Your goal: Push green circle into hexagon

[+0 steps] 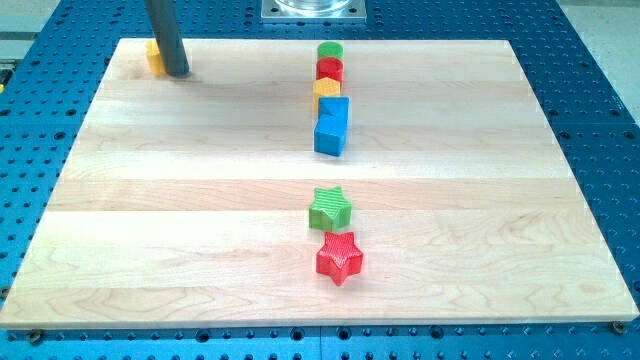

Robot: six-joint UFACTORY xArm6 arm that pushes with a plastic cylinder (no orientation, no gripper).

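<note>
The green circle (330,51) sits at the top middle of the wooden board, at the head of a column. Just below it is a red block (330,70), then a yellow hexagon (327,90), then a blue block (332,125); they touch or nearly touch. My tip (178,73) is at the view's top left, far left of the green circle. It stands right beside a yellow block (155,57), which the rod partly hides.
A green star (330,208) and a red star (339,258) sit one below the other in the lower middle. The wooden board (200,240) lies on a blue perforated table. A metal mount (315,9) is at the top edge.
</note>
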